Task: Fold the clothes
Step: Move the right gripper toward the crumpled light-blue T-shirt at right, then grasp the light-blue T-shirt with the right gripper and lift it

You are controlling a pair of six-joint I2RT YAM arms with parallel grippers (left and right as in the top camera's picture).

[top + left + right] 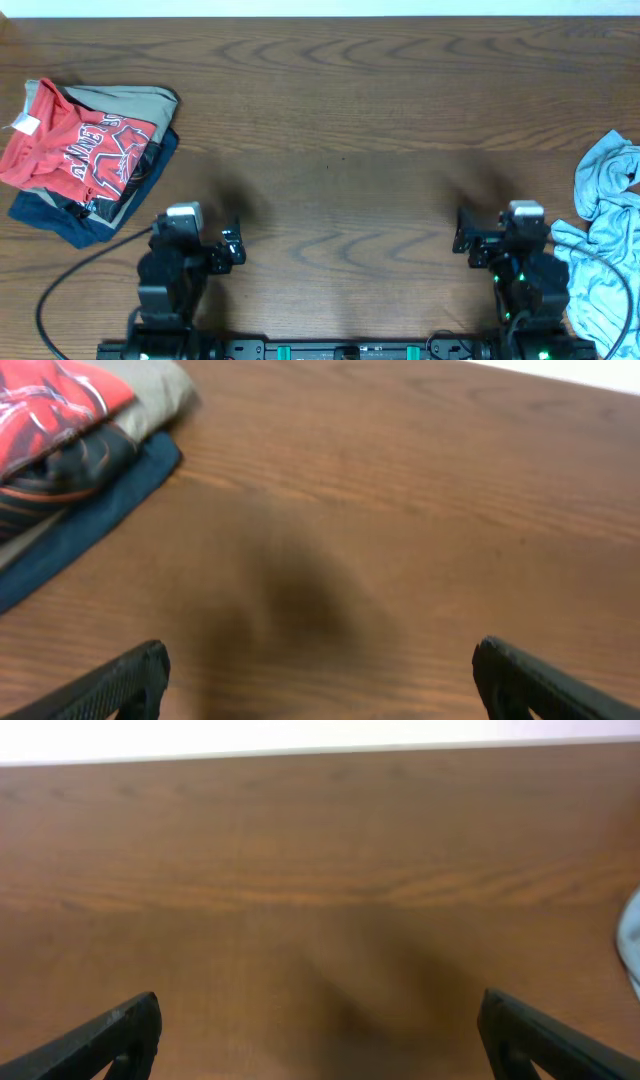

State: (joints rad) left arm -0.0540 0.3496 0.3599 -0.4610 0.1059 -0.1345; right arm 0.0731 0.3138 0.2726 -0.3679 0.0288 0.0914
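Note:
The pale blue T-shirt (606, 235) lies crumpled at the table's right edge, just right of my right arm. A sliver of it shows at the right edge of the right wrist view (632, 935). My right gripper (468, 240) (320, 1030) is open and empty over bare wood, left of the shirt and apart from it. My left gripper (232, 248) (320, 675) is open and empty near the front of the table, far from the shirt.
A stack of folded garments sits at the left: a red shirt with white lettering (80, 150) (50, 400) on khaki (130, 100) and navy (70, 225) pieces. The wooden table (340, 130) spreads between the arms. A black cable (70, 275) trails at front left.

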